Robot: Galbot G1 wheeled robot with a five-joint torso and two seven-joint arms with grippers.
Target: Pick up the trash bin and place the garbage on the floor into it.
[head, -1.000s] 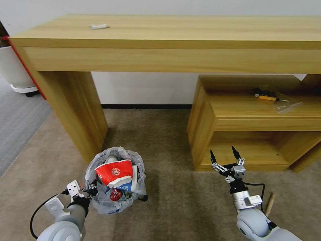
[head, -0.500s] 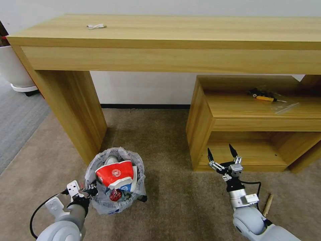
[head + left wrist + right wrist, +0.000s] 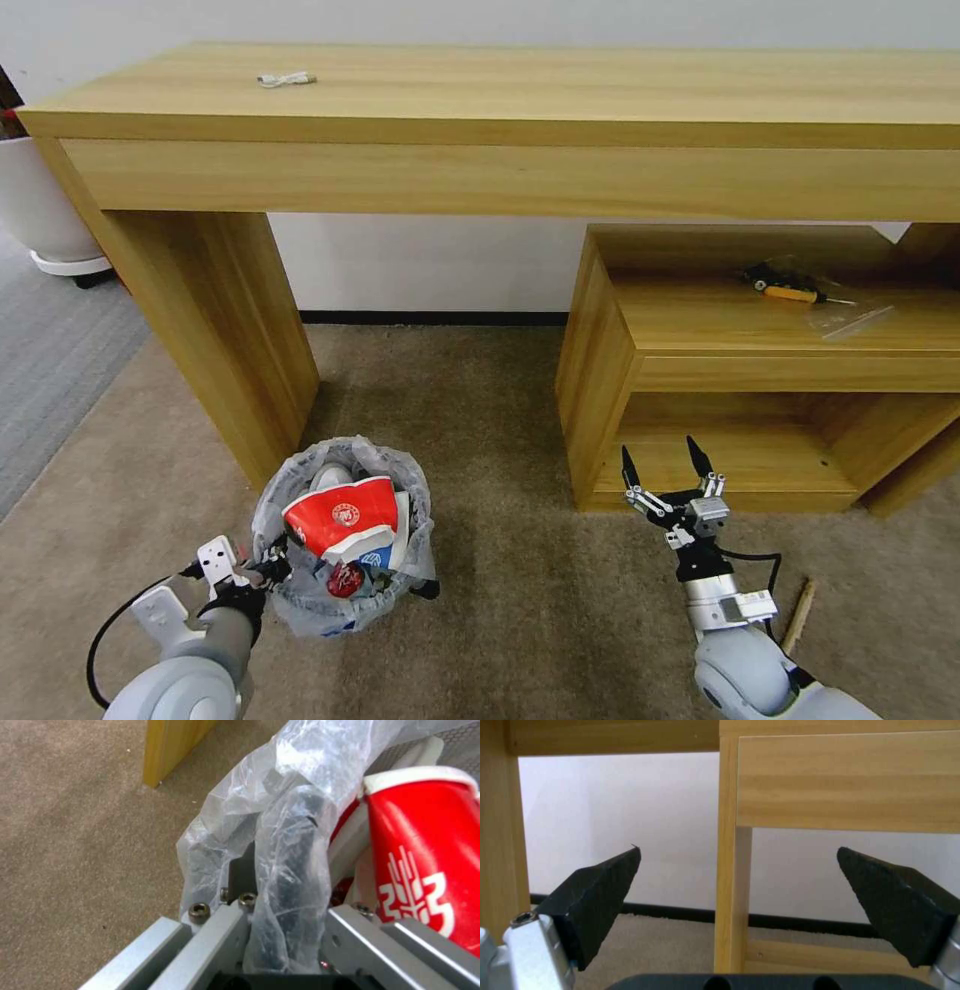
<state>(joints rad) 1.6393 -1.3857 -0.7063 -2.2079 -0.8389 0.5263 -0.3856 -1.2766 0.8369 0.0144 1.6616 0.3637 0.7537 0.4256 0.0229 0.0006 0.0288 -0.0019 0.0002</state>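
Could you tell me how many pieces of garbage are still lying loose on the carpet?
1: a wooden stick on the floor, beside the right arm. More may be hidden behind the arms or furniture.

Plenty of bare floor [image 3: 490, 420] in the middle, between the counter leg [image 3: 215, 320] on the left and the low shelf unit [image 3: 620, 370] on the right, running back to the wall. The trash bin [image 3: 345, 530] sits just in front of that leg, so there's barely any gap on its left-rear side. It's stuffed to the rim, with the red-white cup [image 3: 340, 515] sticking up on top. The left hand [image 3: 268, 572] is clamped on the bin's left rim, blocking that side. The right hand [image 3: 662, 462], fingers spread, hovers right in front of the shelf's lower opening. The wooden stick [image 3: 800, 615] lies on open carpet beside the right arm.
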